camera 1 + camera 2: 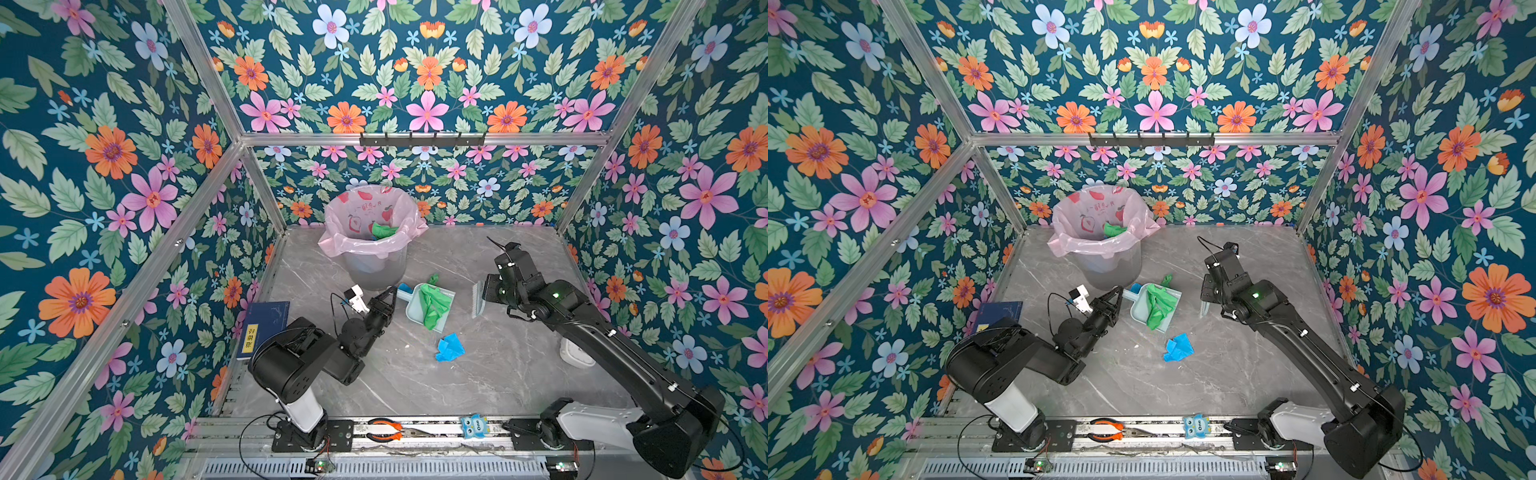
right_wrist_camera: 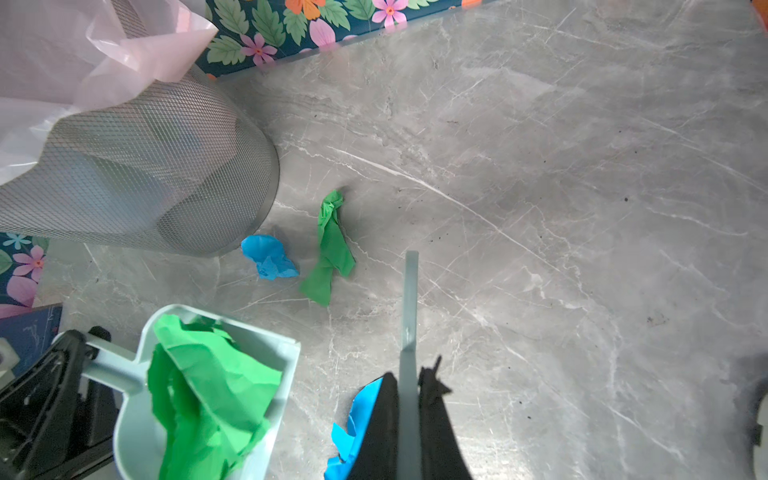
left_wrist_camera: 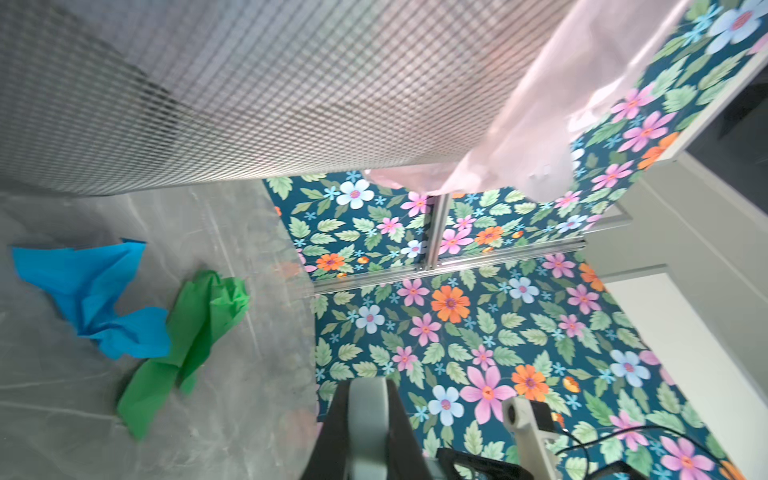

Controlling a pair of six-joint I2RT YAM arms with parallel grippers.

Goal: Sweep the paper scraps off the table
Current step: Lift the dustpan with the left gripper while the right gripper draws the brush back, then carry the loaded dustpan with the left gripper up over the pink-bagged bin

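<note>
Held above the grey table (image 1: pixel 478 382) is a pale teal dustpan (image 1: pixel 411 309) holding a crumpled green paper scrap (image 1: pixel 434 305). My left gripper (image 1: pixel 388 297) is shut on the dustpan's handle (image 3: pixel 368 415). My right gripper (image 1: pixel 488 295) is shut on a pale brush (image 1: pixel 478 299), to the right of the pan; its handle (image 2: pixel 409 316) sticks out between the jaws. A blue scrap (image 1: pixel 449 347) lies in front of the pan, half hidden behind a finger in the right wrist view. A small green scrap (image 2: pixel 330 249) and a small blue scrap (image 2: pixel 268 255) lie beside the bin.
A mesh bin (image 1: pixel 376 266) lined with a pink bag stands at the back, with a green scrap (image 1: pixel 382 229) inside. A blue book (image 1: pixel 266 328) lies at the left edge. Pliers (image 1: pixel 384 430) and an owl toy (image 1: pixel 473 426) rest on the front rail. A white object (image 1: pixel 575 353) sits under the right arm.
</note>
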